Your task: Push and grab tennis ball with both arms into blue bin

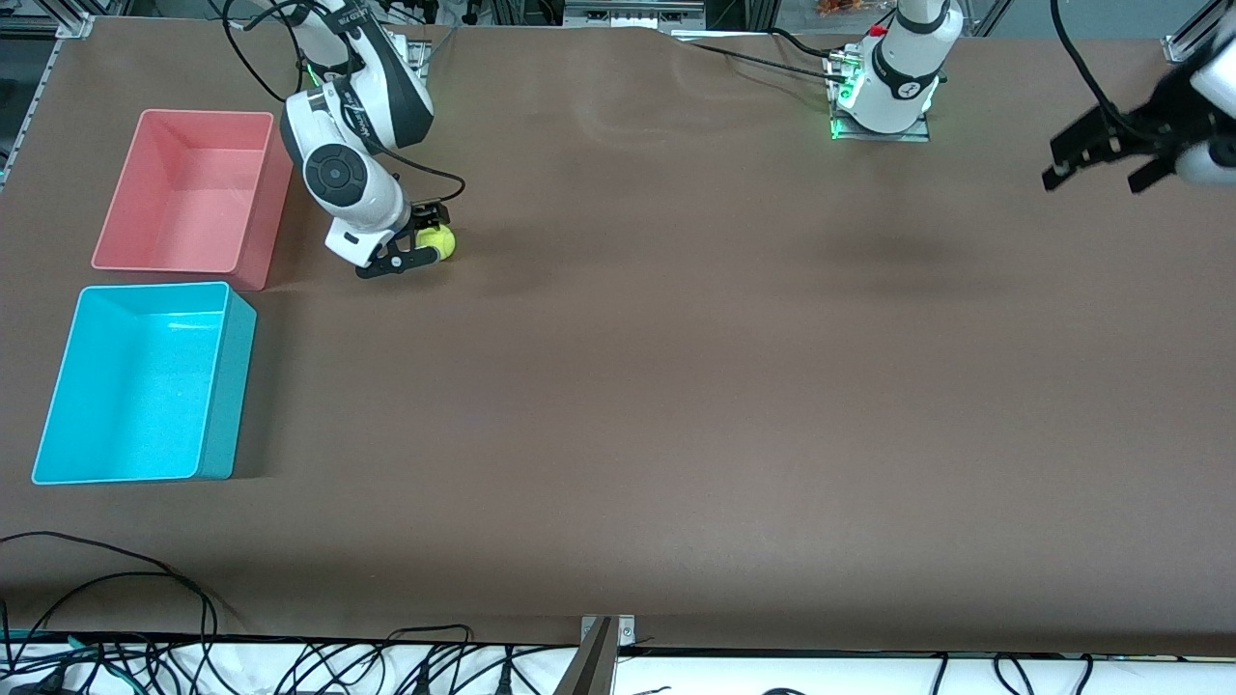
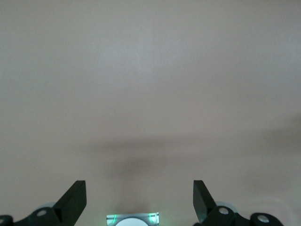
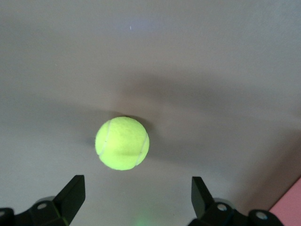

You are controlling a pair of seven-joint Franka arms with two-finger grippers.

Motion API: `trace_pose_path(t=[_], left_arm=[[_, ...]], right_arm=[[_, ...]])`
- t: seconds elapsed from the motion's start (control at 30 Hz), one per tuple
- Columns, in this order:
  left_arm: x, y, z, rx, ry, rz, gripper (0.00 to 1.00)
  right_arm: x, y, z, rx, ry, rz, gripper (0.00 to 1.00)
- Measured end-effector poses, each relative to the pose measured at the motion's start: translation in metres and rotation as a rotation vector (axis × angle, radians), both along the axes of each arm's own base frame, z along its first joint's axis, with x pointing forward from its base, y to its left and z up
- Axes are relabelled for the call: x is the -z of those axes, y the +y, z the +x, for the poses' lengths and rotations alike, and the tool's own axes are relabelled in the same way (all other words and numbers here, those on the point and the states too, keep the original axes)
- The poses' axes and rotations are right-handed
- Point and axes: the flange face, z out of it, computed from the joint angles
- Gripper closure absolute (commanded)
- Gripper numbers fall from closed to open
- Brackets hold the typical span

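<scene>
the front view looks down from high across the counter [image 1: 676, 386], facing the two arm bases along the upper edge of the frame, and takes in the whole brown surface, with cables along the lower edge. the left wrist view sits high above bare counter [image 2: 150, 70], with the left end effector [image 2: 140, 200] at the lower edge, its fingers wide apart. the right wrist view looks down from close by on the tennis ball [image 3: 122, 143], with the right end effector [image 3: 136, 197] at the lower edge. front and right wrist views share that ball [image 1: 437, 241], seen small at the upper left of the front frame.
</scene>
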Motion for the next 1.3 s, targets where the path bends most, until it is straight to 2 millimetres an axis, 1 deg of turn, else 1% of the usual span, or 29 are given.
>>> trace_pose_path(t=[0.13, 0.23, 0.47, 0.77, 0.8, 0.93, 1.0, 1.07, 1.13, 1.3], left_arm=[[0.003, -0.001, 0.008, 0.000, -0.009, 0.000, 0.00], [0.006, -0.002, 0.011, 0.002, -0.009, 0.000, 0.00], [0.007, -0.002, 0.011, 0.002, -0.007, 0.000, 0.00], [0.007, -0.006, 0.011, 0.009, -0.004, 0.000, 0.00], [0.007, -0.007, 0.011, 0.011, -0.003, 0.000, 0.00], [0.008, -0.012, 0.010, 0.019, 0.003, 0.001, 0.00], [0.008, -0.013, 0.010, 0.018, 0.005, 0.001, 0.00], [0.008, -0.012, 0.009, 0.017, 0.008, 0.001, 0.00], [0.008, -0.012, 0.009, 0.016, 0.009, 0.001, 0.00], [0.008, -0.011, 0.009, 0.015, 0.009, 0.001, 0.00]], right_arm=[[0.003, 0.003, 0.000, -0.006, -0.004, 0.004, 0.00], [0.007, 0.005, -0.001, -0.011, -0.004, 0.006, 0.00], [0.019, 0.014, -0.006, -0.030, 0.002, 0.010, 0.00], [0.040, 0.015, -0.010, -0.032, 0.012, 0.013, 0.00], [0.042, 0.015, -0.010, -0.032, 0.016, 0.012, 0.04], [0.053, 0.015, -0.012, -0.031, 0.023, 0.013, 0.32], [0.057, 0.015, -0.012, -0.031, 0.026, 0.013, 0.44], [0.060, 0.015, -0.013, -0.031, 0.030, 0.013, 0.52], [0.059, 0.015, -0.012, -0.031, 0.027, 0.014, 0.58], [0.056, 0.019, -0.010, -0.038, 0.018, 0.020, 0.58]])
